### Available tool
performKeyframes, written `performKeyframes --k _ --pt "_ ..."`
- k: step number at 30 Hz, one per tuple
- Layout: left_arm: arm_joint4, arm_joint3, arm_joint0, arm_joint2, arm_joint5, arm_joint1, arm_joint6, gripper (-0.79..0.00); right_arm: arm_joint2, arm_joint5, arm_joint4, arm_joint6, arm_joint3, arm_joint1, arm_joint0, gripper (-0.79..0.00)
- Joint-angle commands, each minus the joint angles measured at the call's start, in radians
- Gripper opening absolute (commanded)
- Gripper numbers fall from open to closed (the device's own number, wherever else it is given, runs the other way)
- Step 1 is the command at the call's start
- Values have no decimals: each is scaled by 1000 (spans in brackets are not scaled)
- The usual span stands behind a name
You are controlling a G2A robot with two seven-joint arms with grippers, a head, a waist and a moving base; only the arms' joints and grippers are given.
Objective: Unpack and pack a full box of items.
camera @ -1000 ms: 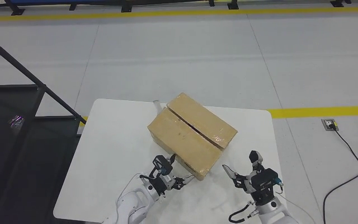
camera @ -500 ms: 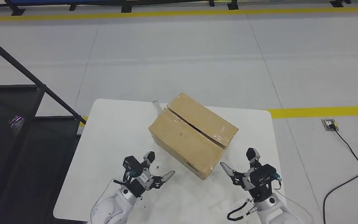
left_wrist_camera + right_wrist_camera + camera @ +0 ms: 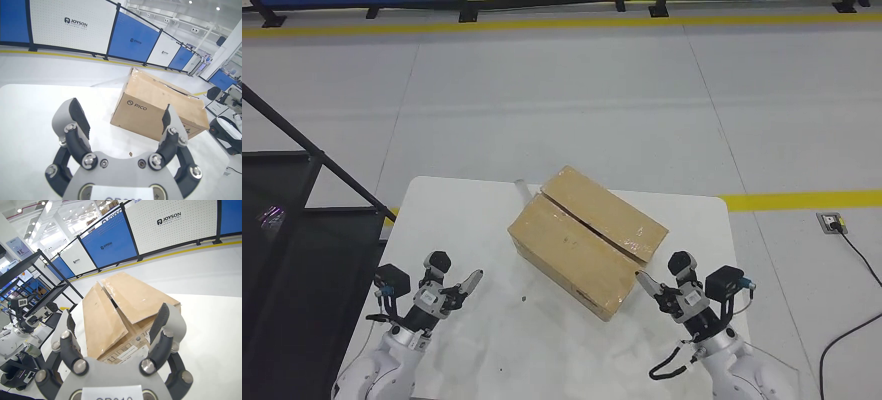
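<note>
- The brown box [image 3: 587, 245] sits on the white table [image 3: 457, 225], its flaps almost closed.
- The left gripper [image 3: 457, 276], jaws wide apart, is well away from it.
- The right gripper [image 3: 662, 277], jaws wide apart, is just beside it.

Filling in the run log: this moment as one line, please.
box: on table, flaps down | left gripper: open, empty, clear of box | right gripper: open, empty, by box end
</note>
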Motion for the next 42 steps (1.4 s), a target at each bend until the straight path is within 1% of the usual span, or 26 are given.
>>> performKeyframes --k 1,2,3,5,7,10,13,17,20,25,29,33,37,42 --pt "0 0 0 0 0 0 0 0 -1 -2 9 0 -2 0 -2 0" --pt "1 1 -2 1 11 0 -4 0 -4 -15 27 1 -4 -1 -4 0" --pt "8 8 -15 3 40 -1 -10 0 -2 -26 58 -4 -1 -2 -3 0" --pt "4 45 -65 24 90 -6 -14 0 3 -30 114 -9 13 -4 3 0" --pt "25 102 -132 42 150 -11 -13 0 9 -37 150 -11 22 -5 5 0" --pt "32 198 -233 73 181 -17 -20 0 24 -60 177 -18 24 -5 -12 0" --pt "68 316 -342 109 207 -23 -32 0 50 -86 199 -33 21 -3 -44 0" --pt "144 488 -484 182 208 -34 -35 0 83 -128 234 -42 12 0 -93 0" --pt "170 612 -577 244 166 -48 -18 0 109 -160 257 -29 7 4 -122 0" --pt "236 776 -695 346 133 -75 35 0 139 -182 280 -11 3 7 -154 0" --pt "255 875 -757 405 103 -98 81 0 150 -204 307 7 14 8 -164 0" --pt "264 931 -784 434 72 -110 134 0 158 -261 374 62 62 12 -139 0" --pt "290 950 -787 435 18 -104 181 0 165 -329 473 158 116 18 -96 0" --pt "311 931 -764 423 -57 -89 209 0 159 -383 566 277 168 26 -29 0"
